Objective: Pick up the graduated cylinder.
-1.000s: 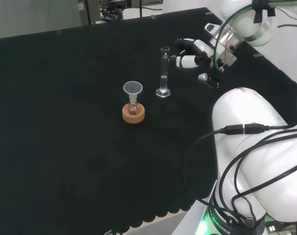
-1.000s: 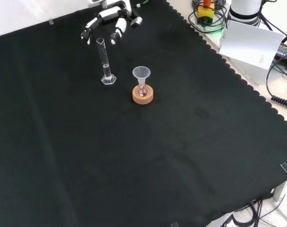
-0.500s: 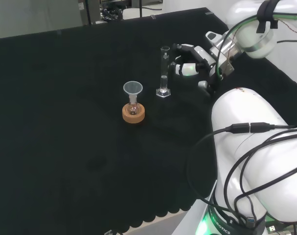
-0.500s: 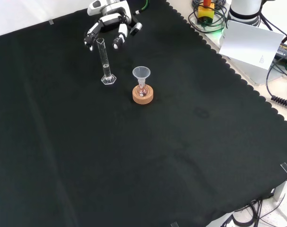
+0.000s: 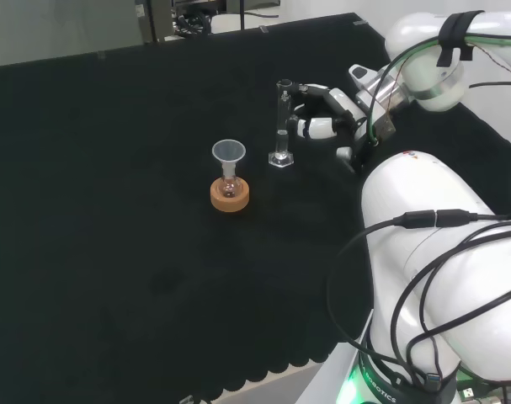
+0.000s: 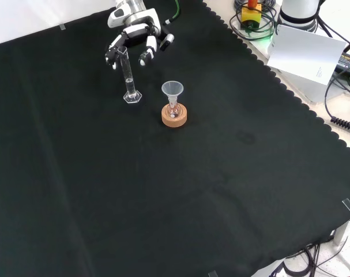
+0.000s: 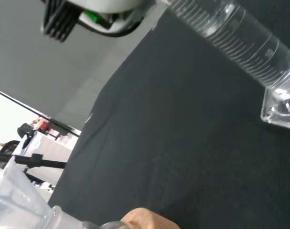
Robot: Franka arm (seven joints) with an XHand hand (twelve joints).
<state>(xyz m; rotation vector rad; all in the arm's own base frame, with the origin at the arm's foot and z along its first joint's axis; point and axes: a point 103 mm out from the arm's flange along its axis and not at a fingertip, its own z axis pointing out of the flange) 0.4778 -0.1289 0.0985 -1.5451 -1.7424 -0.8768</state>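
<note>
Our hand reaches the graduated cylinder

In the head view, left to right: a funnel [image 5: 228,152] sits in a small flask on a cork ring [image 5: 229,196]; the graduated cylinder [image 5: 282,124] stands upright on the bench [image 5: 112,252]; our hand [image 5: 322,109] is just beside its top, fingers [image 6: 145,55] spread and partly curled, not closed on it.

The flat cloth-covered bench [image 6: 221,190] is plain black. The tall clear glass graduated cylinder [image 5: 282,124] carries fine pale graduation lines. The clear plastic funnel [image 6: 172,89] looks greyish, above a tan round cork ring [image 6: 174,117]. The jointed robot hand [image 6: 134,36] is white with black segments.
</note>
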